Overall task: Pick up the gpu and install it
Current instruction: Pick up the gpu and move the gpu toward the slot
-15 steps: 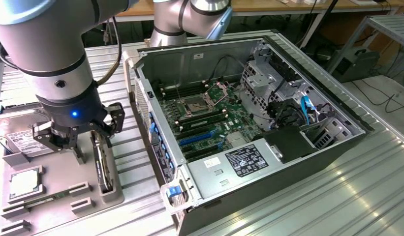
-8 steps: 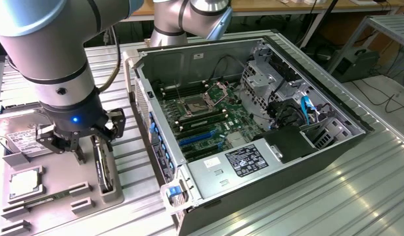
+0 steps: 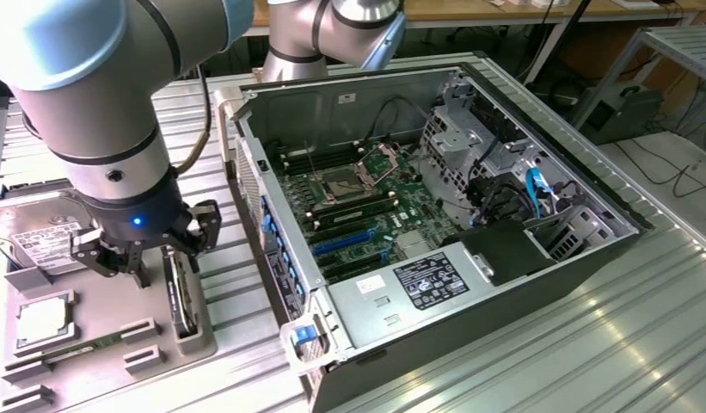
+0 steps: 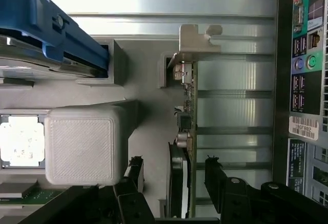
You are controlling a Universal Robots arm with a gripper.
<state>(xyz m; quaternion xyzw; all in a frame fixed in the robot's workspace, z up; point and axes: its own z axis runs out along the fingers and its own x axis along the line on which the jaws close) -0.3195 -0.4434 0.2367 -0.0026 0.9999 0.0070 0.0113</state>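
The gpu (image 3: 183,297) stands on its long edge in a slot of the grey parts tray (image 3: 101,361), at the exterior view's left beside the open computer case. In the wrist view the gpu (image 4: 187,131) appears edge-on, its silvery bracket (image 4: 197,42) at the far end. My gripper (image 3: 152,258) hangs just above the card and is open. In the wrist view the gripper (image 4: 176,178) straddles the card's near end, one black finger (image 4: 136,175) on each side, neither pressing on it.
The open computer case (image 3: 582,198) lies on its side, its motherboard showing blue slots (image 3: 341,245). Its rear port panel (image 4: 307,80) sits close beside the tray. The tray also holds a hard drive (image 3: 43,237), a processor (image 3: 43,318) and a green memory stick (image 4: 20,193).
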